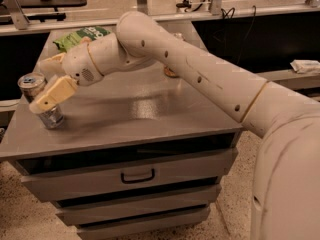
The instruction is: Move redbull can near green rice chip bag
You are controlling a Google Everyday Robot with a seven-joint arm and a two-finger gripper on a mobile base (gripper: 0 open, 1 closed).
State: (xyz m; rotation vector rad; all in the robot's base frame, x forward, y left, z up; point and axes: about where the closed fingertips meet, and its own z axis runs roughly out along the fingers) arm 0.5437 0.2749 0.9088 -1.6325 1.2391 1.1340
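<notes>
The redbull can (49,117) stands upright near the front left corner of the grey cabinet top (150,109). Its silver top (31,80) shows. My gripper (40,86) has reached it from the right and is open. One cream finger (54,93) crosses in front of the can and the other finger (50,64) lies behind it, so the can sits between them. The green rice chip bag (80,36) lies flat at the back left of the top, well behind the can and partly hidden by my arm.
A copper-gold can (170,72) stands mid-top, mostly hidden behind my arm (200,79). The cabinet has drawers below with a handle (137,175). Dark shelving and a ledge run behind; a white cloth (305,65) lies at the far right.
</notes>
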